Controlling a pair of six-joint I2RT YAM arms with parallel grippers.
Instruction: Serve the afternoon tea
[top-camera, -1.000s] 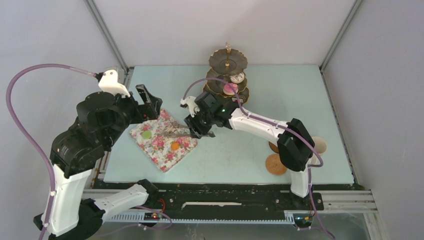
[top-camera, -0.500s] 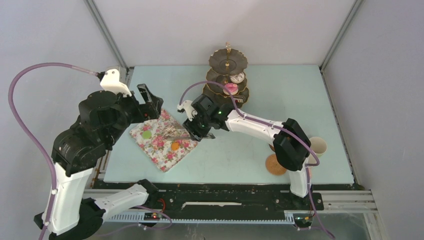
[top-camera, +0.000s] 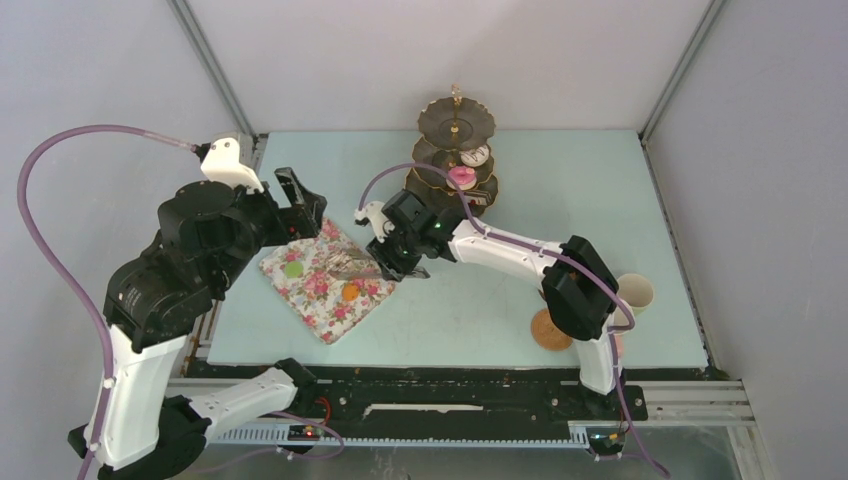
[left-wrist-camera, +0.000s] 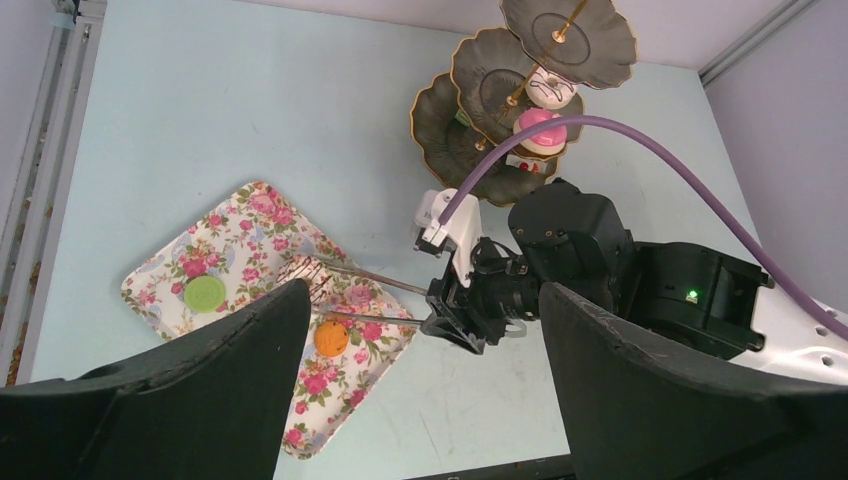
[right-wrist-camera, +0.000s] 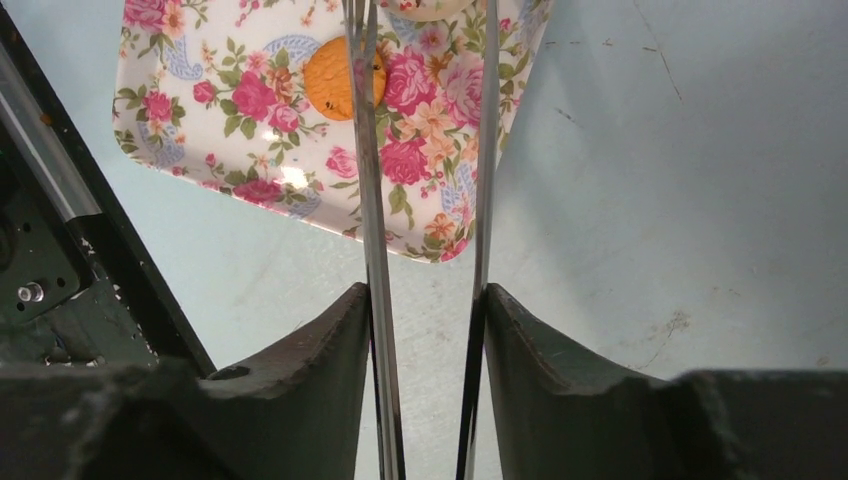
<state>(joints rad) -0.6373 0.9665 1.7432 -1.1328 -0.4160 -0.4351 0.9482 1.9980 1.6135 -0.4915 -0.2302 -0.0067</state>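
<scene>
Looking down on the pale blue table (top-camera: 520, 200), I see grey walls (top-camera: 400, 60) close on three sides, with metal struts (top-camera: 215, 75) running up the back corners. My right gripper (right-wrist-camera: 425, 330) clamps the long tongs (right-wrist-camera: 370, 200), both legs pinched between its fingers, and the tips reach over the floral tray (top-camera: 325, 300) near the table's left edge. A green piece (top-camera: 293, 269) and an orange piece (top-camera: 350, 292) lie apart on that tray. My left gripper (top-camera: 300, 205) hangs wide open above the tray's far corner, holding nothing. A pink doughnut (top-camera: 461, 177) and a white doughnut (top-camera: 475, 155) sit on the tiered stand (top-camera: 456, 120) at the back. A brown coaster (top-camera: 545, 330) and a cream cup (top-camera: 637, 292) lie toward the right near edge, and a broad stretch of table separates them from the tray.
</scene>
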